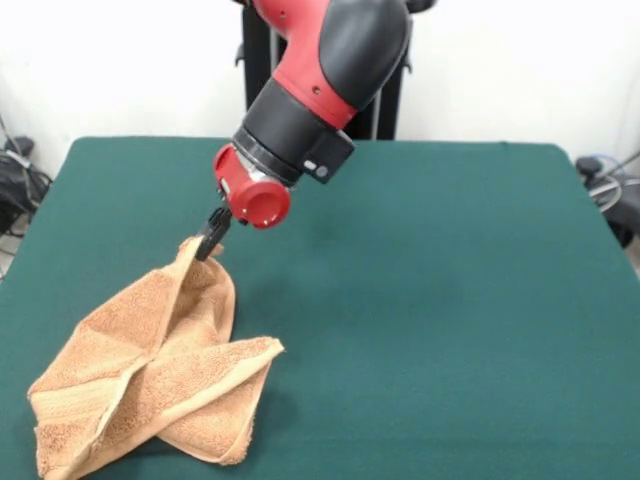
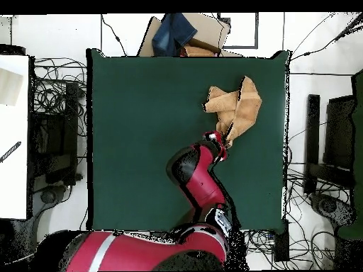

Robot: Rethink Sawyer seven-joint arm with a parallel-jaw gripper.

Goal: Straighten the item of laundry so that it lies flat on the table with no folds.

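Towel [image 1: 160, 375] [image 2: 236, 108] on table [image 1: 450, 300] [image 2: 149, 127], front view: near left corner area. Not flat: crumpled, folded over itself, layers crossing in X shape, pale hem running diagonally across top. One corner lifted into peak. Gripper [image 1: 211, 238] [image 2: 225, 138] clamped on that raised corner, fingers closed around cloth. Arm [image 1: 310, 90] [image 2: 200, 180] reaches down from far side, wrist tilted toward towel. Rest of towel resting on felt.
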